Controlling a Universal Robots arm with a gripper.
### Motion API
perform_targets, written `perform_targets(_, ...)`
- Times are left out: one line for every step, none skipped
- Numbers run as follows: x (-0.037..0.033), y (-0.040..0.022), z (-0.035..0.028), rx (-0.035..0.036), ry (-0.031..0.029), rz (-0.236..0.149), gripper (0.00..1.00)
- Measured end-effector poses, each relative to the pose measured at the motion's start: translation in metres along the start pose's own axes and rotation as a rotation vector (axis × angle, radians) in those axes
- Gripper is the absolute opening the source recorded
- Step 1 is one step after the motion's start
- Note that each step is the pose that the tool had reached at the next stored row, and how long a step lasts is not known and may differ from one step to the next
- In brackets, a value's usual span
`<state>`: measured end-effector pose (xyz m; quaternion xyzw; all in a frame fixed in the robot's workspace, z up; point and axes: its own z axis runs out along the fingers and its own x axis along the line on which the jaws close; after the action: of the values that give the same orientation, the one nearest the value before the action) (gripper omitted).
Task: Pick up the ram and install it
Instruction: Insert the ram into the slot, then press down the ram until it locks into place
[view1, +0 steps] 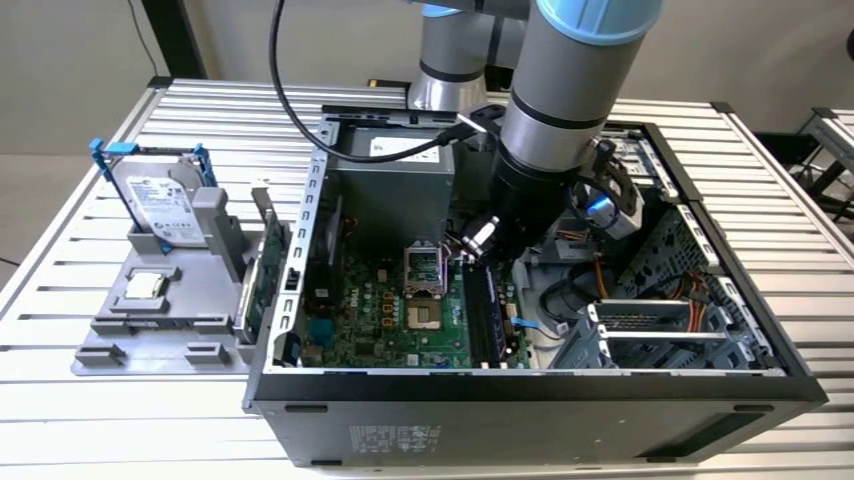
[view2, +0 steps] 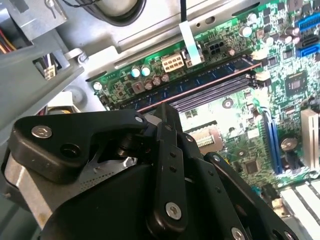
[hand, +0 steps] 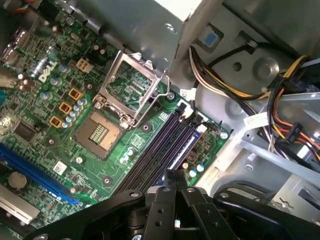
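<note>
No wording but the DELL logo on the motherboard can be made out with certainty. In the exterior view, a white printed label is borne by the hard drive (view1: 171, 208), well apart from the pincer (view1: 478, 240) toward the exterior view's left; another pale label (view1: 387, 148) is seen on the grey power supply box (view1: 400, 185) near the pincer, and a block of fine print (view1: 400, 440) on the case's outer wall, far from it. In the first wrist view, white lettering (hand: 42, 76) is printed on the motherboard (hand: 75, 145) well away from the pincer (hand: 172, 182), and a white tag (hand: 256, 120) is carried by the cables
</note>
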<state>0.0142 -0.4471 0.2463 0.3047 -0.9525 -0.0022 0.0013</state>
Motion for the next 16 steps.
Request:
perform_targets(0.0, 0.0, 0.0, 0.0, 0.0001, -0.011, 0.0)
perform_targets(0.0, 0.0, 0.0, 0.0001, 0.0001, -0.023, 0.0)
perform_targets(0.0, 0.0, 0.0, 0.0001, 0.0001, -0.033, 0.0)
perform_targets(0.0, 0.0, 0.0, 0.0002, 0.0001, -0.043, 0.0)
perform_targets(0.0, 0.0, 0.0, 0.0002, 0.0002, -0.052, 0.0)
perform_targets(0.0, 0.0, 0.0, 0.0002, 0.0002, -0.059, 0.0)
perform_targets(0.0, 0.0, 0.0, 0.0002, 0.0002, -0.065, 0.0)
perform_targets(0.0, 0.0, 0.0, 0.0003, 0.0003, -0.069, 0.0)
perform_targets(0.0, 0.0, 0.0, 0.0003, 0.0003, -0.073, 0.0)
perform_targets(0.0, 0.0, 0.0, 0.0002, 0.0002, -0.075, 0.0)
perform_targets(0.0, 0.0, 0.0, 0.0003, 0.0002, -0.077, 0.0)
perform_targets(0.0, 0.0, 0.0, 0.0003, 0.0003, -0.077, 0.0)
perform_targets(0.0, 0.0, 0.0001, 0.0003, 0.0002, -0.077, 0.0)
perform_targets(0.0, 0.0, 0.0, 0.0003, 0.0003, -0.078, 0.0)
perform_targets(0.0, 0.0, 0.0, 0.0003, 0.0004, -0.078, 0.0)
perform_targets(0.0, 0.0, 0.0, 0.0004, 0.0004, -0.078, 0.0)
